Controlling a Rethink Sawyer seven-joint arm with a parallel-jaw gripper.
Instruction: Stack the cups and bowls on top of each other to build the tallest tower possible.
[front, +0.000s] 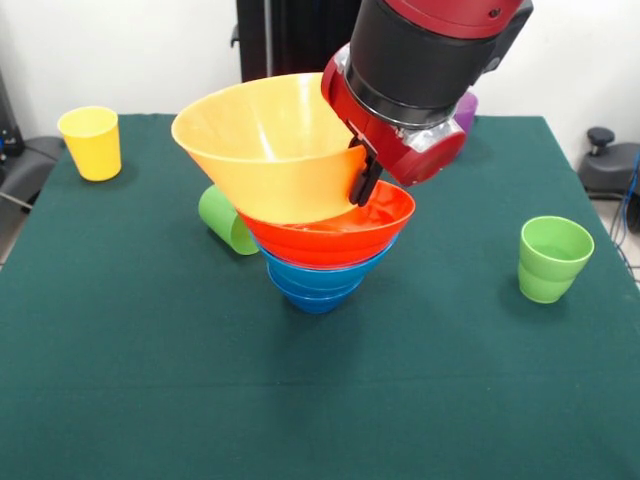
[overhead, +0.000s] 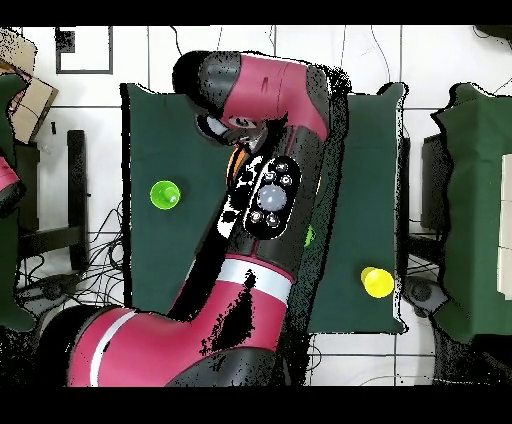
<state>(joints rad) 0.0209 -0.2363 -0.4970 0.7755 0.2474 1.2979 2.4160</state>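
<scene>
A: Start big. Where's the arm?

B: The arm (overhead: 265, 200) comes down over the middle of the table (front: 120, 380), straight onto the tower (front: 320, 250). From above it hides the pile almost completely.

A: And the tower itself?

B: Mid-table: blue bowls (front: 318, 283) at the bottom, the red bowl (front: 340, 233) nested in them, the yellow bowl (front: 270, 150) on top. That top one sits tilted, its mouth tipped toward the camera side and left, not seated level.

A: The gripper?

B: The gripper (front: 364, 180) is pinched on the yellow bowl's right rim, one finger visible outside the wall.

A: So how to finish this step well?

B: I'd judge the bowl needs levelling before release: lower the held side until its rim sits parallel to the red rim, centred, then let go slowly and lift straight up so nothing drags.

A: The cups?

B: A yellow cup (front: 91, 142) stands far left, an upright green cup (front: 553, 258) right, a second green cup (front: 228, 219) lies on its side just behind the tower, and a purple cup (front: 466, 108) peeks out behind the arm. Watch that lying one; it could be touching the pile.
</scene>
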